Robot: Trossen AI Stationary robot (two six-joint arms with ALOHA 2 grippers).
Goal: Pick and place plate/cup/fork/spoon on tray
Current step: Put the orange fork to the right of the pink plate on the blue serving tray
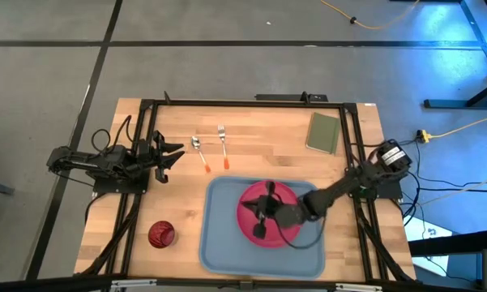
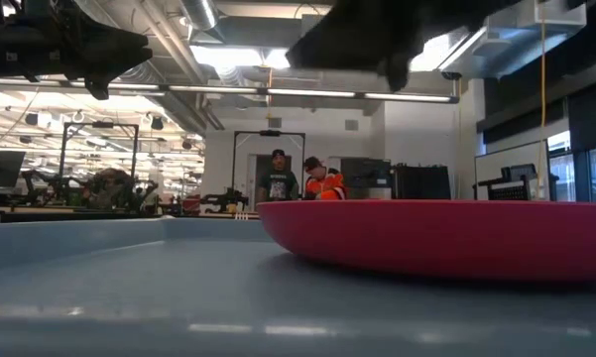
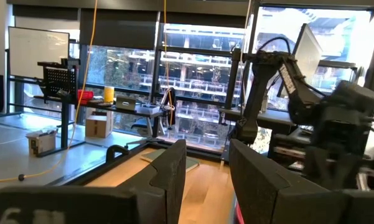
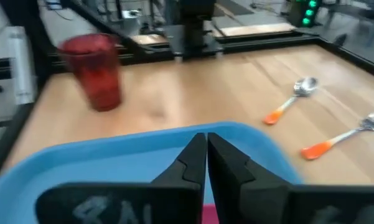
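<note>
The plate (image 1: 263, 212) is seated on the tray (image 1: 219, 243), at six o'clock on the table (image 1: 259, 138). The right gripper (image 1: 263, 212) is held above the plate, fingers pressed together and empty. The left gripper (image 1: 172, 154) is parked at nine o'clock, fingers spread. Fork (image 1: 224, 146) and spoon (image 1: 200, 152) are noted toward twelve, the cup (image 1: 161, 234) at seven.

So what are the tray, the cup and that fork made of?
The tray looks like plastic: light blue, smooth, with a moulded raised rim and rounded corners. The cup seems to be translucent dark red plastic, since light passes through its wall. The fork appears to be silvery metal at the tines, with an orange handle, probably plastic.
</note>
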